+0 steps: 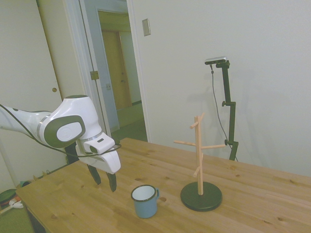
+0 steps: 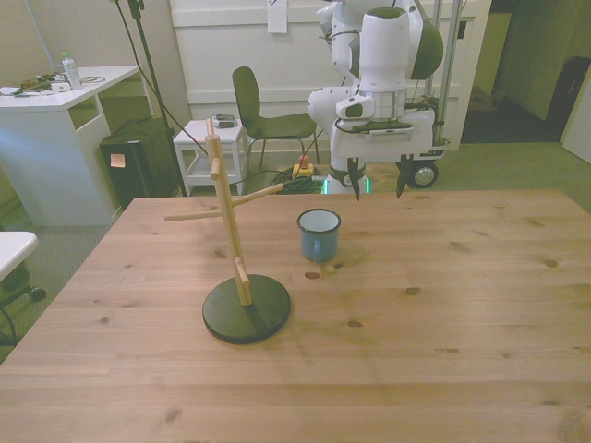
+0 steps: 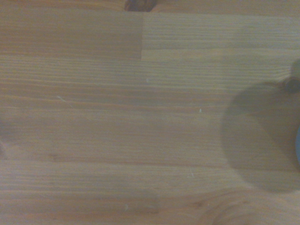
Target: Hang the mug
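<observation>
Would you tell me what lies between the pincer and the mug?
Nothing: the front view shows only bare table between the pincer and the mug.

Blurred wooden table (image 3: 140,117) planks fill the view, their grain running lengthwise, with a seam where a darker board meets a paler one. A round shadow (image 3: 255,136) lies on the wood, and beside it a blue sliver of the mug (image 3: 297,147) shows.
</observation>
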